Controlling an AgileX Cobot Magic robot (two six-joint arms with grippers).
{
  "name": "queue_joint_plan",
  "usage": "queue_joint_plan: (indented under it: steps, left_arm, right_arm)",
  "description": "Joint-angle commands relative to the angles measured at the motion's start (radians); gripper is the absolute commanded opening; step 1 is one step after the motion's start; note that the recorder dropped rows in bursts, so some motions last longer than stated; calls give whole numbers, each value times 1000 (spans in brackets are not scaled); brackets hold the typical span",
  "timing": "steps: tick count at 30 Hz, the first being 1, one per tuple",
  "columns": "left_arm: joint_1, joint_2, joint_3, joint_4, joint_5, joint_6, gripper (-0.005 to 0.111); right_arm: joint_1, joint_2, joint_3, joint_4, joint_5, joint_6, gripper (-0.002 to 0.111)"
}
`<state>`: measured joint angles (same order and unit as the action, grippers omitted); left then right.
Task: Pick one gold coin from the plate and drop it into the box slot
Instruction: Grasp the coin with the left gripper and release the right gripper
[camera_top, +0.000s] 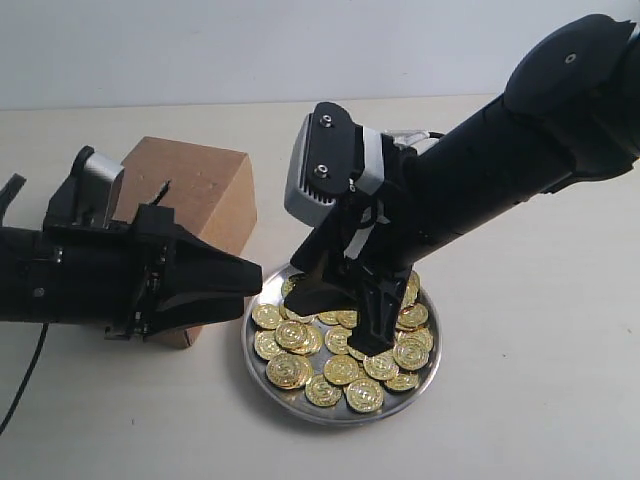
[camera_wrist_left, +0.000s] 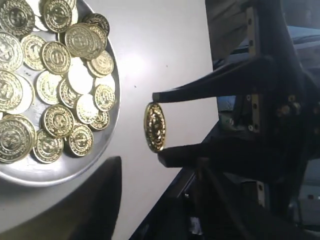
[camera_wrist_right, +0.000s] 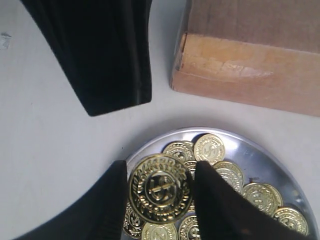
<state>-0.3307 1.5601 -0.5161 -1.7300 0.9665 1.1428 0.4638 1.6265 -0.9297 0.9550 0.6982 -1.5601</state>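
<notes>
In the right wrist view my right gripper (camera_wrist_right: 160, 172) is shut on one gold coin (camera_wrist_right: 160, 189), gripped by its edges between the two black fingers (camera_wrist_right: 220, 200), just above the silver plate (camera_wrist_right: 285, 162) of gold coins. The left wrist view shows that held coin (camera_wrist_left: 155, 126) edge-on in the right gripper (camera_wrist_left: 159, 125), beside the plate (camera_wrist_left: 65, 176). In the exterior view the right gripper (camera_top: 335, 325) reaches down over the plate (camera_top: 300, 410). The brown box (camera_top: 205, 195) with its slot (camera_top: 162, 190) stands left of the plate. My left gripper (camera_top: 250, 282) is open, points at the plate and holds nothing.
Several loose gold coins (camera_top: 345, 370) fill the plate. The black left arm (camera_top: 80, 275) lies in front of the box and covers its lower front. Both left fingers show between the box (camera_wrist_right: 250, 75) and the plate. The pale table (camera_top: 540, 380) spreads right of the plate.
</notes>
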Motion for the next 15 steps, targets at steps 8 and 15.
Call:
queue_joint_plan:
  steps: [8, 15]
  left_arm:
    - [-18, -1, -10, -14, -57, -76, 46]
    - [-18, -1, -22, -14, -31, -148, 46]
  right_arm:
    - [2, -10, 3, 15, 40, -10, 21]
    - [2, -10, 3, 17, 40, -10, 21]
